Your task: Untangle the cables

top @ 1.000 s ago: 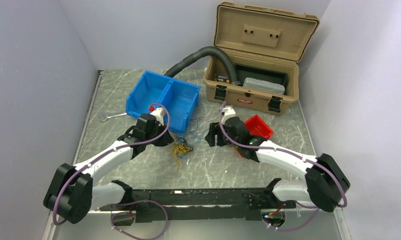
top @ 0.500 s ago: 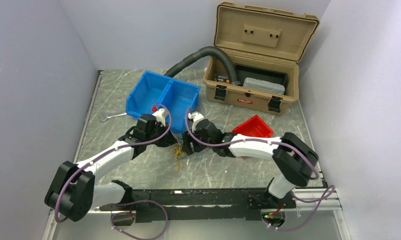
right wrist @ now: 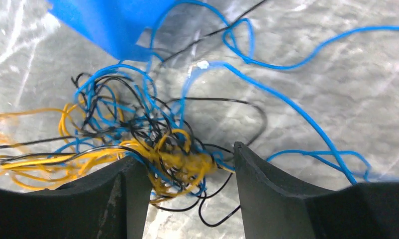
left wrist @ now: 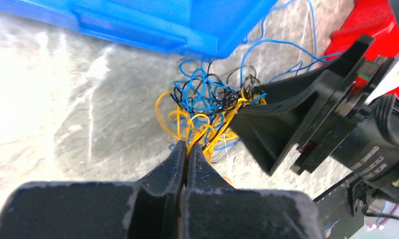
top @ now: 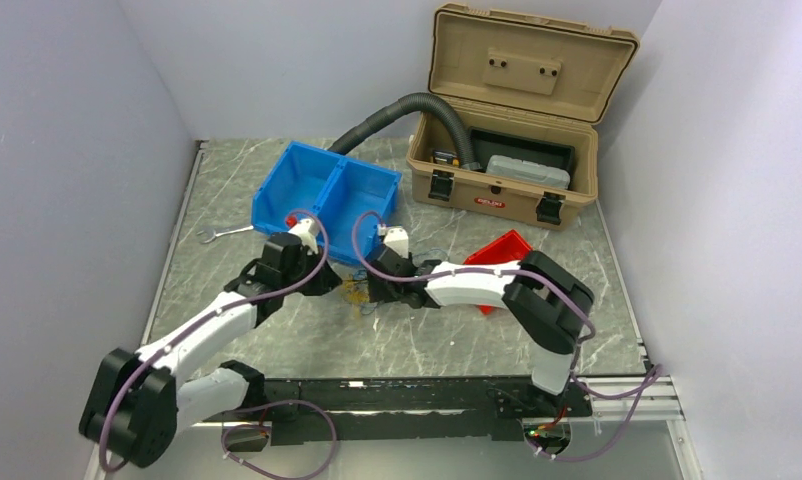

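Note:
The cables [top: 357,293] form a knot of thin yellow, blue and black wires on the marble table, just in front of the blue bin. My left gripper [left wrist: 186,147] is shut on a few yellow strands at the knot's near edge; in the top view this gripper [top: 329,285] sits left of the knot. My right gripper [right wrist: 187,157] is open, its two fingers standing on either side of the dense yellow core of the cables [right wrist: 172,149]. From the top view the right gripper [top: 370,290] reaches in from the right. Long blue loops trail off to the right.
The blue two-compartment bin [top: 327,198] stands right behind the knot. A red bin [top: 505,255] lies to the right, partly under the right arm. A tan toolbox [top: 507,190] with a corrugated hose [top: 397,110] is at the back. A wrench [top: 222,233] lies left.
The right arm has swung left from beside the red bin to the knot, its fingers now straddling it and closing slightly. The left gripper stays shut on the strands and has drifted a little left.

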Available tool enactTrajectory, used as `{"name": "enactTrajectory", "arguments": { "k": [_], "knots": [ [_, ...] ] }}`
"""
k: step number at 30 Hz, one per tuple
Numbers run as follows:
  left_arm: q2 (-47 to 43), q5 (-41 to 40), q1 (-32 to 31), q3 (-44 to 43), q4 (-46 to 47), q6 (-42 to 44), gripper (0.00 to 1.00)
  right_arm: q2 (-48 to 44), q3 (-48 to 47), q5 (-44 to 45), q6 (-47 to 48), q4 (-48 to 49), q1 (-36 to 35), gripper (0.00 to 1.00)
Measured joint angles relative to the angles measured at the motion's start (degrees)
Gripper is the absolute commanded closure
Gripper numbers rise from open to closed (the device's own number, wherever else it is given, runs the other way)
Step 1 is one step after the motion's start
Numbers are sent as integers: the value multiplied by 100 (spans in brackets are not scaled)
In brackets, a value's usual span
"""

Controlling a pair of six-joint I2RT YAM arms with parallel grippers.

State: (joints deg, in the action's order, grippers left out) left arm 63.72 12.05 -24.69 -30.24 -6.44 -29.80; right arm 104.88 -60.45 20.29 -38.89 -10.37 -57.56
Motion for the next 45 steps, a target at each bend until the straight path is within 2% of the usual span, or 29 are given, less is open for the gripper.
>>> {"name": "enactTrajectory", "arguments": {
  "k": [5,10,13,16,21,23,24,26,29,31,39,45],
  "knots": [
    [-859,-295,304,79,-393,-299,100,-918,715,-11,-730,103,507,43],
    [-1539,-909,772,238,-964,-629,100,-1585,1211,540,-940,-643,1331,43],
    [-1849,-1158,866,286,-1196,-671,100,-1829,1239,750,-876,-986,1432,44],
    [-2037,-1060,905,326,-1141,-623,100,-2090,1244,769,-660,-1019,1434,44],
    [-1858,-369,911,485,-688,-404,98,-2636,1526,293,39,-586,1451,36],
    [-1840,-118,813,636,-476,-339,91,-2916,1716,-175,435,-280,1405,29],
    [-1838,-52,715,675,-431,-313,79,-3056,1781,-409,660,-118,1316,28],
    [-1775,15,396,686,-332,-227,48,-3191,1784,-662,949,107,1078,27],
    [-1600,31,-28,645,-256,-94,16,-3180,1644,-887,1272,310,684,28],
    [-1467,22,-199,603,-238,-28,13,-3084,1530,-973,1370,374,555,28],
    [-479,-39,-354,20,-308,129,14,-2417,1462,-1226,1333,645,516,31],
    [557,-96,-647,-577,-417,195,15,-1580,1440,-1460,1091,651,437,41]
  ]
}}
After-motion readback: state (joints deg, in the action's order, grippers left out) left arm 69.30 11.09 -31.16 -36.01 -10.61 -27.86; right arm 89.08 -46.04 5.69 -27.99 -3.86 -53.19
